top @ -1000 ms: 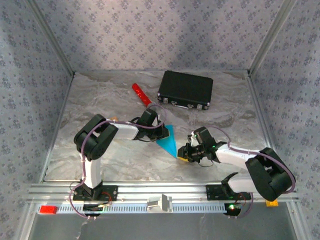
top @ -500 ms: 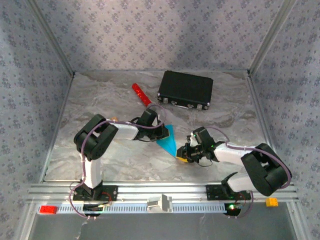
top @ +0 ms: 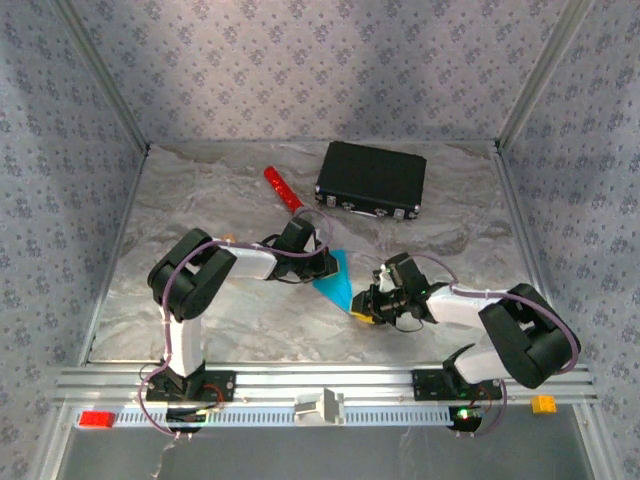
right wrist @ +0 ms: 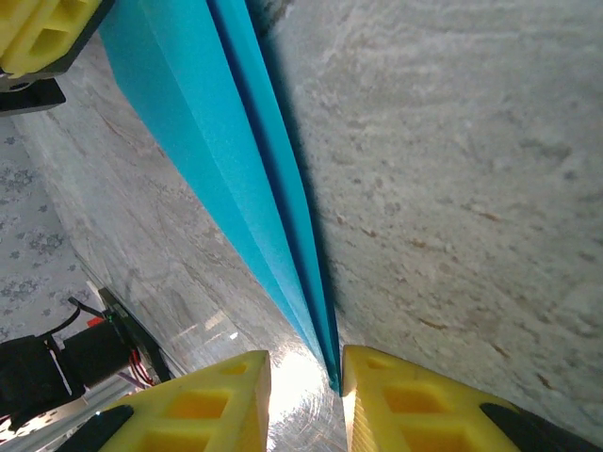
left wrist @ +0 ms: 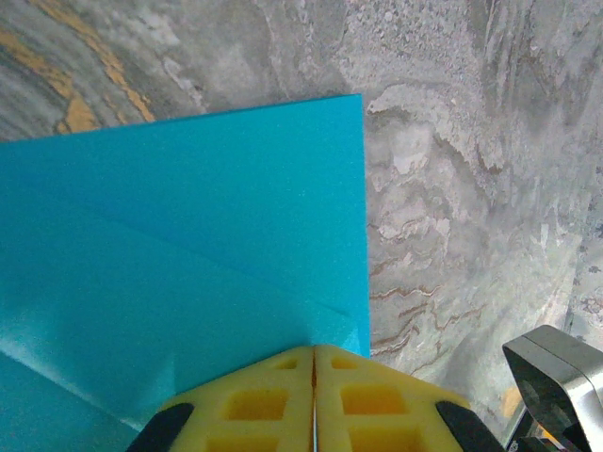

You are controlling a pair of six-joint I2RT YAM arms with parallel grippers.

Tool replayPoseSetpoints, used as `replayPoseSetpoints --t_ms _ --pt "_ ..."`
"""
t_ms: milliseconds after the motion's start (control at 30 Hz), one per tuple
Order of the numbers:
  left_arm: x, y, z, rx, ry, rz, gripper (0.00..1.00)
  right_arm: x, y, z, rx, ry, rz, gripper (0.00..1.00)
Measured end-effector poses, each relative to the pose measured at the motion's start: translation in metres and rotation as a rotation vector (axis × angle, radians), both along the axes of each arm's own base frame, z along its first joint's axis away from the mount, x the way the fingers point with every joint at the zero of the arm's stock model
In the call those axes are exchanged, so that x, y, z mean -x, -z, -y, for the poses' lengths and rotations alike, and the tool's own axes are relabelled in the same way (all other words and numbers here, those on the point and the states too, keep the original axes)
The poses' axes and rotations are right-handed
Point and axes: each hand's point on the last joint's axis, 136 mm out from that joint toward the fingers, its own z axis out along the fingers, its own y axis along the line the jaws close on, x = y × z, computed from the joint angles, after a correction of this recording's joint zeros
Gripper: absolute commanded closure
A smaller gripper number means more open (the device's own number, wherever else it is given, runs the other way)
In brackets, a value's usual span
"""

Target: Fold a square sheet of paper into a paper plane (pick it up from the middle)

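The paper plane (top: 336,281) is bright cyan-blue paper folded into a slim, pointed wedge (straight creases cross its stacked layers). It lies on the near side of the black case (top: 371,179), well apart from it, with its wide end toward the case and its tip pointing away.

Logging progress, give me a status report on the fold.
Left gripper shut, tips on paper, wide end. Right gripper open, straddling its point. Paper folded to a dart. Case, cylinder behind, clear.
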Motion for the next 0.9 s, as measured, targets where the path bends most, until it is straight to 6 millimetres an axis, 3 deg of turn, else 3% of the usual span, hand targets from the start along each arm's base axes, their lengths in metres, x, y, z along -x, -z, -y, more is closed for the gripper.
replayPoseSetpoints --t_ms 700,900 --pt "0.000 -0.001 0.000 0.002 -0.001 0.002 0.91 -0.018 -0.008 -0.009 -0.036 0.022 0.087 0.74" --pt "0.000 -0.001 0.000 0.004 -0.005 -0.001 0.90 -0.021 -0.009 -0.009 -0.035 0.030 0.100 0.81"
